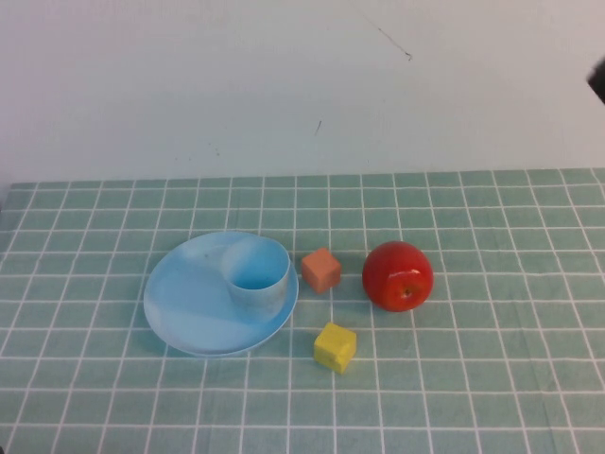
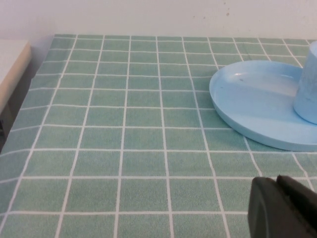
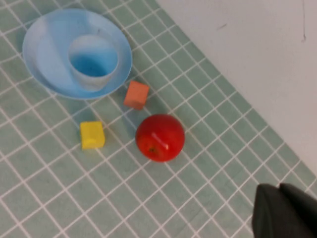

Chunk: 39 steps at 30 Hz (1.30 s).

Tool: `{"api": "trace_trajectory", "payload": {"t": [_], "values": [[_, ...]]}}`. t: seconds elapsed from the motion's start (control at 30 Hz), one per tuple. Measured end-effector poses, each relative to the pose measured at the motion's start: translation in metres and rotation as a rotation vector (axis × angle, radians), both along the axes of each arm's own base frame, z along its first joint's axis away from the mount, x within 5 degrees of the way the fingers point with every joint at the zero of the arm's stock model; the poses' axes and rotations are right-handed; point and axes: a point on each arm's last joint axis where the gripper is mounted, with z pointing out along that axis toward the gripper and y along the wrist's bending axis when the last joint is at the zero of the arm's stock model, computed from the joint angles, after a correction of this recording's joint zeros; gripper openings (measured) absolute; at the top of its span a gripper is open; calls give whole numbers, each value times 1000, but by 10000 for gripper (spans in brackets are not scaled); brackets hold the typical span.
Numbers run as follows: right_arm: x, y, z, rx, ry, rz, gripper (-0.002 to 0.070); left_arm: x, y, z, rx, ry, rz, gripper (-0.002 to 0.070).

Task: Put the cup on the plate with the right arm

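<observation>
The light blue cup (image 1: 257, 273) stands upright on the right part of the light blue plate (image 1: 184, 303), open end up and empty. Both also show in the right wrist view, the cup (image 3: 93, 61) on the plate (image 3: 42, 44), and in the left wrist view, the cup (image 2: 308, 84) on the plate (image 2: 247, 99). My right gripper (image 3: 279, 187) is shut and empty, raised high above the table, well away from the cup on the far side of the apple. My left gripper (image 2: 276, 181) is shut and empty, raised over the table, well away from the plate.
A red apple (image 1: 398, 275), an orange cube (image 1: 321, 270) and a yellow cube (image 1: 335, 347) lie right of the plate on the green checked cloth (image 1: 492, 359). A white wall stands behind. A dark part of the right arm (image 1: 597, 80) shows at the right edge.
</observation>
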Motion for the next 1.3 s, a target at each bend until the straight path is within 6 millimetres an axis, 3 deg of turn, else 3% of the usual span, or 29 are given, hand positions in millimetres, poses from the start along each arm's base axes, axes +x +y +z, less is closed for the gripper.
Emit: {"api": "trace_trajectory", "payload": {"t": [0.17,0.37,0.57,0.8,0.9,1.07,1.3], "values": [[-47,-32,-36,0,16,2,-2,0,0,0,0,0,0,-3],[-84,-54,-72,53,71,-13,-2,0,0,0,0,0,0,-3],[-107,-51,-98,166,248,22,-2,0,0,0,0,0,0,-3],[-114,-44,-116,198,397,55,-2,0,0,0,-2,0,1,-3],[-109,-47,-115,187,268,63,-2,0,0,0,-2,0,1,-3],[-98,-65,-110,253,-111,-22,-2,0,0,0,-2,0,1,-3],[-97,-100,-148,412,-587,-275,-2,0,0,0,-2,0,1,-3]]}}
